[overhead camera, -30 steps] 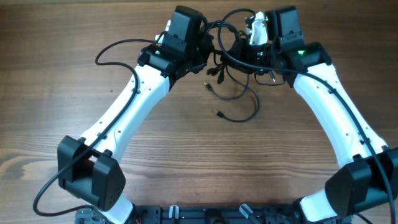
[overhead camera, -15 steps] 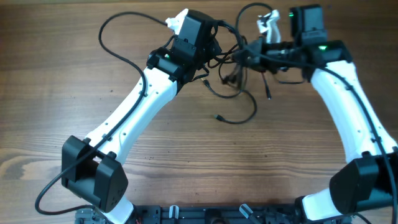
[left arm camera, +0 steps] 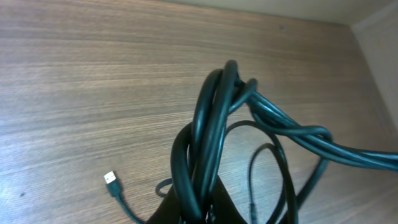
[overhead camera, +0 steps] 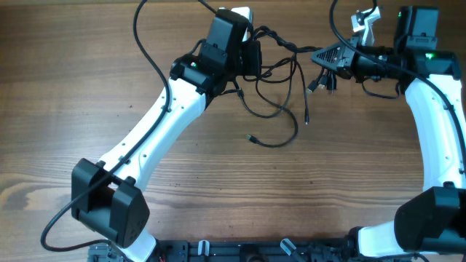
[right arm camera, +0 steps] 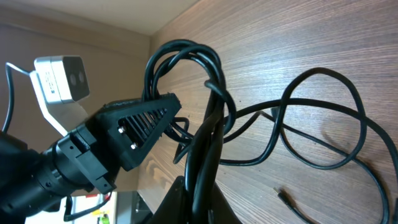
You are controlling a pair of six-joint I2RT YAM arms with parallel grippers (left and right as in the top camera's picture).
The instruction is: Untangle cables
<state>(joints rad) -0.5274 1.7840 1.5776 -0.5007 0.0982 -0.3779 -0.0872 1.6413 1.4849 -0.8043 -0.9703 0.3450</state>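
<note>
Overhead: a tangle of thin black flexible cables [overhead camera: 280,44] stretches between the left end effector [overhead camera: 255,52] and the right end effector [overhead camera: 320,57], with loose loops over the brown wooden tabletop [overhead camera: 291,196].
Left wrist: the left end effector is clamped on a cable bundle.
Right wrist: the right end effector is pinched on several strands.

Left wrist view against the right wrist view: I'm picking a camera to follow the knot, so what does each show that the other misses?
Only the left wrist view shows a silver-tipped plug lying on the table. Only the right wrist view shows the left gripper with a white camera behind it. Both show the cables bunched in black loops close to the lens.
</note>
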